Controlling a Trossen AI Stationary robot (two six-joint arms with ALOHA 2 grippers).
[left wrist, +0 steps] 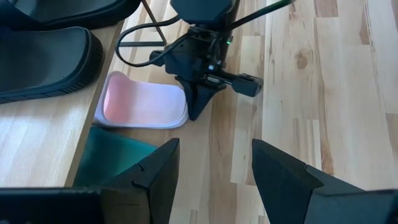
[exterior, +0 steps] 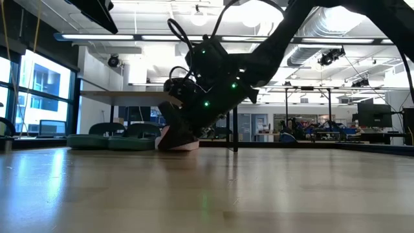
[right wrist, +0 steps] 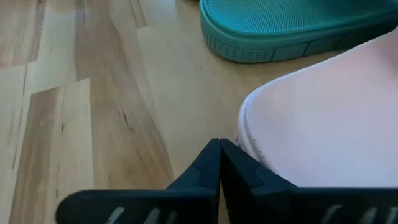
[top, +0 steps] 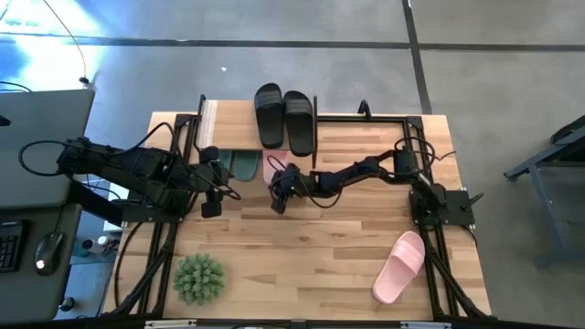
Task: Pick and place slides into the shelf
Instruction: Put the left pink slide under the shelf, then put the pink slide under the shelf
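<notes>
The shelf (top: 228,128) stands at the table's far edge with the black slides (top: 284,117) on its top board. Under that board lie the dark green slides (top: 236,164) and one pink slide (top: 274,166), sole flat on the table, its near end sticking out. My right gripper (top: 279,190) is shut, low at that end, and shows there too in the left wrist view (left wrist: 194,107). The second pink slide (top: 399,265) lies flat near the table's right front corner. My left gripper (left wrist: 214,168) is open, hovering just near of the green slides. My right gripper has its shut fingertips (right wrist: 219,149) against the rim of the pink slide's near end (right wrist: 249,127), with the outer side of one finger on it. The fingers slant down from the table's near right side. The slide lies flat on the table.
A spiky green plant ball (top: 198,277) sits at the table's left front. Cables run along both arms and over the shelf frame. Open tabletop (top: 302,256) lies between the plant ball and the second pink slide.
</notes>
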